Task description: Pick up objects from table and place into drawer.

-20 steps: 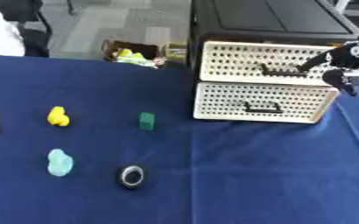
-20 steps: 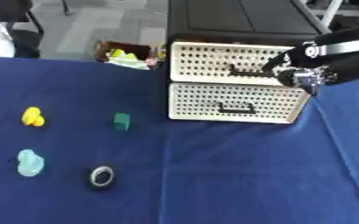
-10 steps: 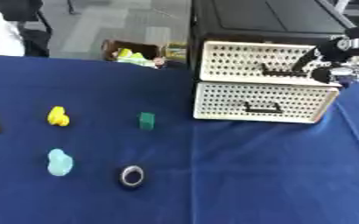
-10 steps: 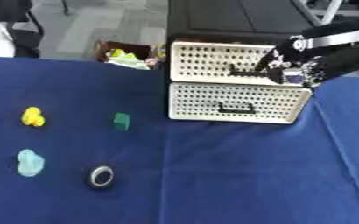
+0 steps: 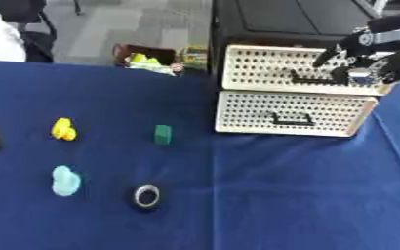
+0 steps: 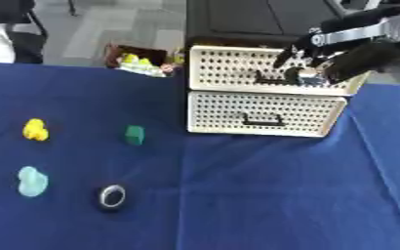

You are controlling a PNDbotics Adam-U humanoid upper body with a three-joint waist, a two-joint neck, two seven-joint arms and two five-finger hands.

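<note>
the right hand point(image 6: 323, 66) has moved onto the upper drawer point(image 6: 237, 68) handle, fingers still apart. at 8 o'clock lie a yellow toy point(image 5: 63, 129), green block point(image 5: 162, 134), cyan toy point(image 5: 65, 180) and ring point(image 5: 146, 195).

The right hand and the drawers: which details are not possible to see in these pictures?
- Right hand: motion blur in both views hides whether its fingers hold the top drawer handle.
- Top drawer: its inside is hidden by its perforated front.
- Left hand: only a dark shape at the left eye view's left edge.
</note>
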